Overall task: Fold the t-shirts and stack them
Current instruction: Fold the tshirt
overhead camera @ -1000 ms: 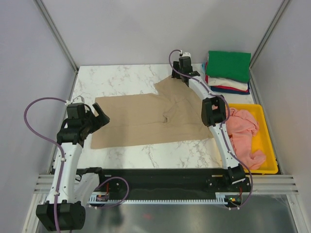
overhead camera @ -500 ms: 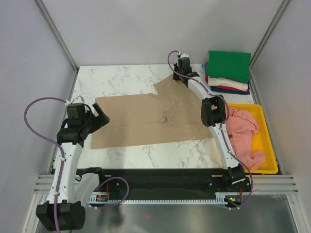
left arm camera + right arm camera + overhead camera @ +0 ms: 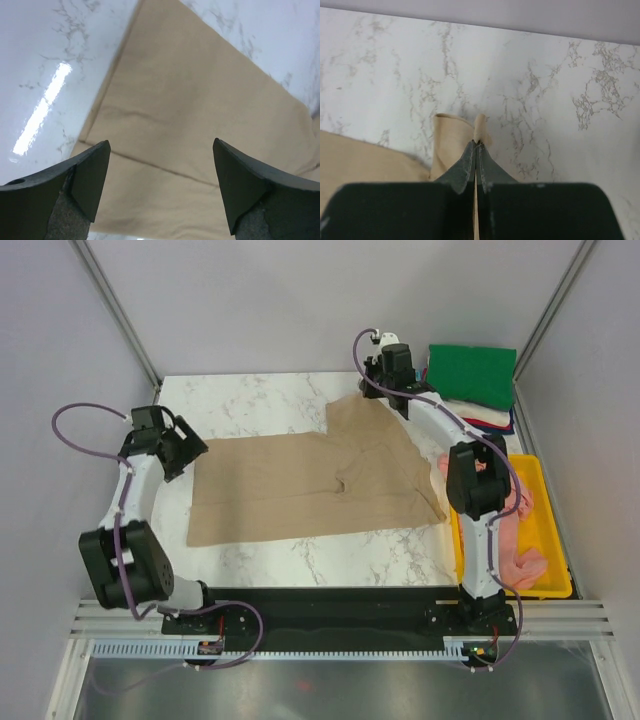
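A tan t-shirt [image 3: 300,485] lies spread on the marble table; the left wrist view shows its doubled edge [image 3: 190,115]. My left gripper [image 3: 190,452] hovers open over the shirt's far left corner, fingers wide apart [image 3: 160,185] with nothing between them. My right gripper [image 3: 383,398] is shut on a pinched fold of the tan shirt's far right corner [image 3: 452,135], the fabric poking out past the closed tips [image 3: 477,146]. Folded t-shirts [image 3: 470,375] are stacked at the back right, green on top. A pink t-shirt [image 3: 520,562] lies crumpled in the tray.
The yellow plastic tray [image 3: 560,585] sits at the right edge of the table, beside the right arm. Bare marble [image 3: 250,400] shows behind the tan shirt. Grey walls close in on both sides, and the black base rail [image 3: 330,605] runs along the near edge.
The right gripper has closed on the tan shirt's far corner and risen. The left arm has shifted a little farther back, to the shirt's far left corner.
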Tool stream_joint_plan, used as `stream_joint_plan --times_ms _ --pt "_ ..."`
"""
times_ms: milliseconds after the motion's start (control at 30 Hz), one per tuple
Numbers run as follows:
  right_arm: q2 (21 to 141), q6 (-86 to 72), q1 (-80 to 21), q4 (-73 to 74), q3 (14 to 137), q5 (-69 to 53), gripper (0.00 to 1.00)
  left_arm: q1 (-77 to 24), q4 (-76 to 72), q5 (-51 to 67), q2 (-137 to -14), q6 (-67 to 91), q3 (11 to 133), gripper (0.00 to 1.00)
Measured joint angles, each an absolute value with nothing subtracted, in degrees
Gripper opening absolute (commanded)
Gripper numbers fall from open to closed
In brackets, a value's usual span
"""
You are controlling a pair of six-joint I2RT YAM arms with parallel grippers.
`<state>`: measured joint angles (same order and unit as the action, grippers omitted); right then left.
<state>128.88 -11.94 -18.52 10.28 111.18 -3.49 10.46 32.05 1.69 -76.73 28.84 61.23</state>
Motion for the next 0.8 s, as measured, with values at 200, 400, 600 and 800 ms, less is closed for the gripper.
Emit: stream_joint_plan --times_ms 200,400,600,800 --pt "118.9 -12.0 -20.4 5.4 101.8 -6.6 0.0 17.4 30.4 3.4 -97.1 29.7 70.7 0.77" --pt "116.9 -13.4 -20.6 4.0 93.0 -8.8 0.0 17.3 29.8 3.3 -111.1 29.6 86.1 0.75" --pt "110.7 -14.8 -20.9 3.9 82.1 -9.4 0.0 16.6 29.9 3.1 -118.9 29.5 91.1 0.73" --pt "105.1 -15.0 -21.2 3.2 78.0 -9.4 0.0 15.0 30.2 2.8 -122.9 28.8 93.8 0.72"
